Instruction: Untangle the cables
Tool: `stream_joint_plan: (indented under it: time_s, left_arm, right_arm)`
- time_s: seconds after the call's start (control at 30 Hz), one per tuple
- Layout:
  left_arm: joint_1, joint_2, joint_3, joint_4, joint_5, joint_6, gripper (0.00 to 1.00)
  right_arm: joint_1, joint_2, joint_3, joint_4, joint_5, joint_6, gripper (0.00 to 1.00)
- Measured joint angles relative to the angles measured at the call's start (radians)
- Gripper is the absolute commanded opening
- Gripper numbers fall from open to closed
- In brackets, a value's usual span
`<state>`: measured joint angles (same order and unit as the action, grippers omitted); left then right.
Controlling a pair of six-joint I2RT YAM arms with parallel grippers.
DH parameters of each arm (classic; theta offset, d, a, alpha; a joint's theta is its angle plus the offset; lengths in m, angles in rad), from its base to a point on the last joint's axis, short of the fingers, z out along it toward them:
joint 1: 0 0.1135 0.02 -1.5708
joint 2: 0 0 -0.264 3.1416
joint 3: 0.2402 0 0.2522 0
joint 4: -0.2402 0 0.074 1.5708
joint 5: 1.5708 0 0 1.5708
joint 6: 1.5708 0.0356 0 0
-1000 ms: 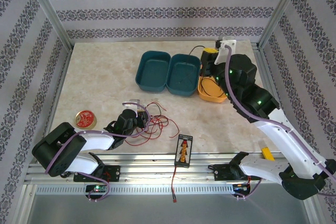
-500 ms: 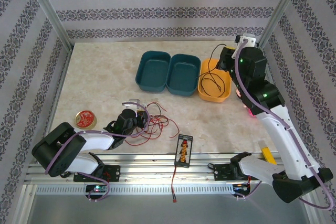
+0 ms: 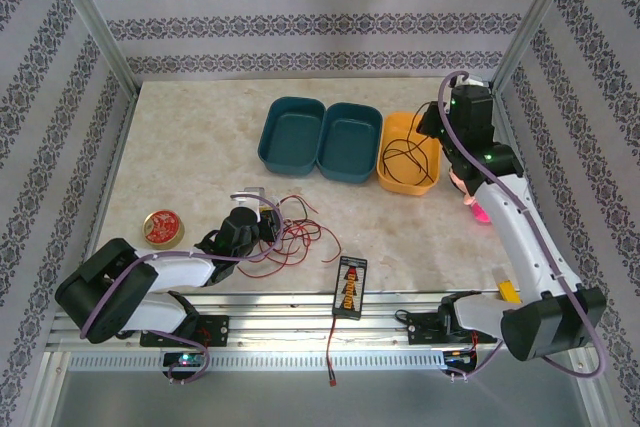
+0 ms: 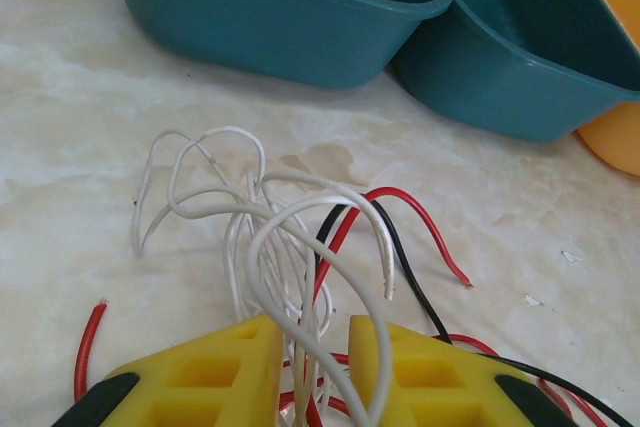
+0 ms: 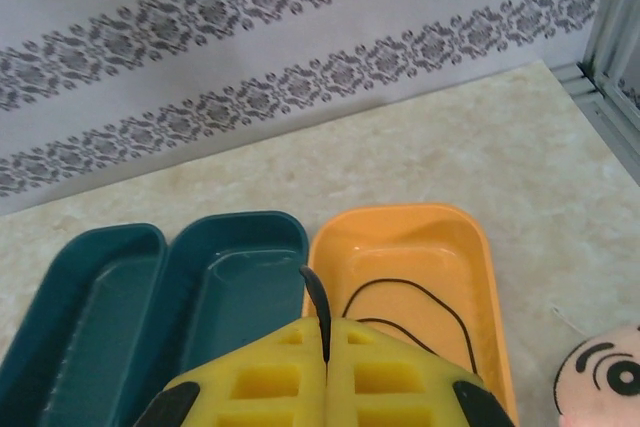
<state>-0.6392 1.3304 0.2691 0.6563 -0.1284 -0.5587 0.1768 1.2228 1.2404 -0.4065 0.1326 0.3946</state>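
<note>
Top: left gripper (image 3: 266, 227) sits in the red cable (image 3: 303, 237) tangle at the table's near edge. The black cable (image 3: 400, 155) loops in the orange tray (image 3: 408, 191).
Left wrist: jaws stand part open around white cable (image 4: 250, 237) strands.
Right wrist: right gripper (image 5: 326, 347) is clamped on the black cable's end.

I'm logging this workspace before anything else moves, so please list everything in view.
teal trays: two, teal, side by side, far middle of table.
orange tray: one, orange, right of them.
black cable: one, black, looped in orange tray, end in right gripper.
white cable, red cable, black strand: one each, tangled near-left.
round tin: one, red, left of tangle.
black device: one, black, red lead, near edge.
cartoon-face toy: one, pale pink, right of orange tray.
left gripper: one, yellow, tangle strands between its jaws.
right gripper: one, yellow, shut on black cable.
</note>
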Motion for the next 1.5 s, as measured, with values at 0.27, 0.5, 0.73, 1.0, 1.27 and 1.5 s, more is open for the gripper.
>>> stream_joint_plan:
  time_s: [0.27, 0.5, 0.73, 1.0, 1.27, 1.5]
  left_arm:
    - [0.000, -0.004, 0.000, -0.003, 0.000, 0.000, 0.24]
    - [0.000, -0.010, 0.000, -0.006, 0.000, 0.000, 0.24]
    - [0.000, -0.010, 0.000, -0.006, 0.000, 0.000, 0.24]
    - [0.000, -0.010, 0.000, -0.006, 0.000, 0.000, 0.24]
    - [0.000, -0.010, 0.000, -0.006, 0.000, 0.000, 0.24]
    - [0.000, -0.011, 0.000, -0.007, 0.000, 0.000, 0.24]
  right_arm:
    - [-0.014, 0.058, -0.022, 0.029, -0.013, 0.000, 0.00]
    - [-0.018, 0.142, -0.019, 0.059, -0.057, 0.010, 0.00]
    - [-0.018, 0.229, 0.026, 0.067, -0.113, 0.026, 0.00]
    - [-0.058, 0.300, 0.053, 0.083, -0.124, 0.019, 0.00]
    - [-0.095, 0.441, 0.074, 0.075, -0.103, -0.027, 0.00]
    - [-0.096, 0.523, 0.119, 0.035, -0.014, -0.091, 0.00]
